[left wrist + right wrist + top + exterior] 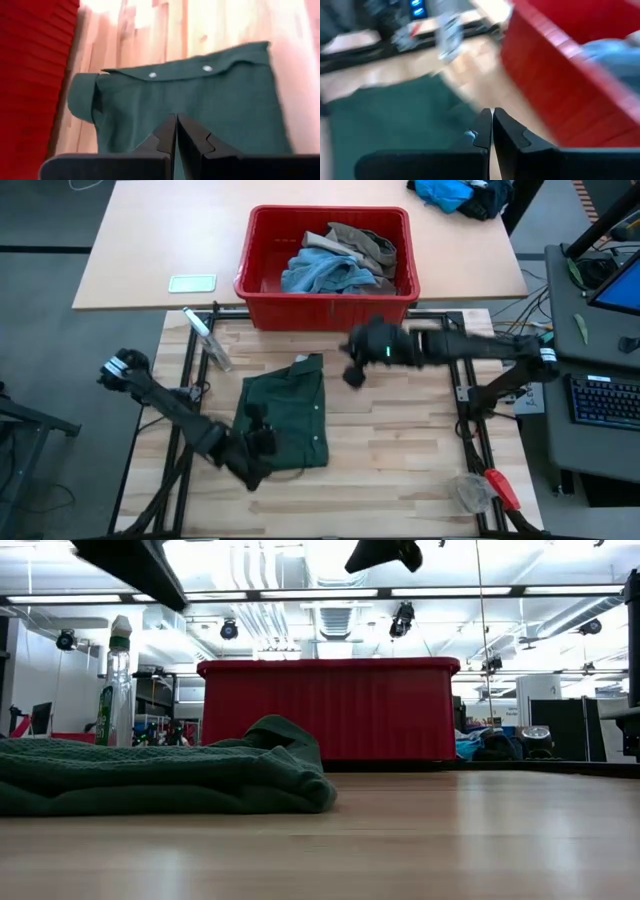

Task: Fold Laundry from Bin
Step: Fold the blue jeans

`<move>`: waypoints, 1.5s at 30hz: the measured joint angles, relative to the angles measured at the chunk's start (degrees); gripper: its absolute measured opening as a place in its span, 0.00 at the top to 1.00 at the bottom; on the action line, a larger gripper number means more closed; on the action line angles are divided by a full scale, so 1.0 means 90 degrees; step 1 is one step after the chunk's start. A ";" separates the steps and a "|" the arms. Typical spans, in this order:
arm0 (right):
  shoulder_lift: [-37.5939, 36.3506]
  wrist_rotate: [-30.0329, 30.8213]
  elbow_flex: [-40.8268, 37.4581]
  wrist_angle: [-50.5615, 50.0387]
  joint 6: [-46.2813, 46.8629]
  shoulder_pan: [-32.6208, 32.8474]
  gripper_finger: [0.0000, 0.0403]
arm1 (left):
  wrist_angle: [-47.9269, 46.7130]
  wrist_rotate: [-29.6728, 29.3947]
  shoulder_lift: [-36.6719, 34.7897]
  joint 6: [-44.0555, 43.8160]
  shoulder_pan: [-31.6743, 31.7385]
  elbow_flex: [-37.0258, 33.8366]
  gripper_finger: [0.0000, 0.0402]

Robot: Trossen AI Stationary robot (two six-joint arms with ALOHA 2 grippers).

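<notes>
The dark green shirt lies folded flat on the wooden table, left of its middle; in the low view the shirt is a low mound. Behind them stands the red bin (262, 285), holding light blue denim (320, 272) and a khaki piece (362, 242). My left gripper (258, 420) hovers shut above the shirt's near left part, and the left wrist view shows it (176, 116) clear of the cloth. My right gripper (352, 375) is shut and raised high above the table, just in front of the bin's near wall (555, 85).
A spray bottle (210, 340) stands at the table's far left. A pale green flat object (192, 282) lies left of the bin. A bright blue cloth heap (450, 192) sits at the far right. A red-handled tool (497, 485) lies near the right front corner.
</notes>
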 joint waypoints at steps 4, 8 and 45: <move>0.0312 -0.0032 0.0923 -0.0200 -0.0644 -0.0996 0.98 | 0.1922 0.0977 -0.1009 0.1172 0.0728 -0.1236 1.00; 0.0777 -0.0124 0.1777 -0.0391 -0.1273 -0.2024 0.98 | 0.3811 0.1869 -0.1998 0.1992 0.1473 -0.2260 1.00; 0.4367 -0.2472 0.4424 -0.0938 -0.4264 -0.4997 0.44 | 0.5835 -0.0973 -0.3629 0.2103 0.2119 -0.3829 1.00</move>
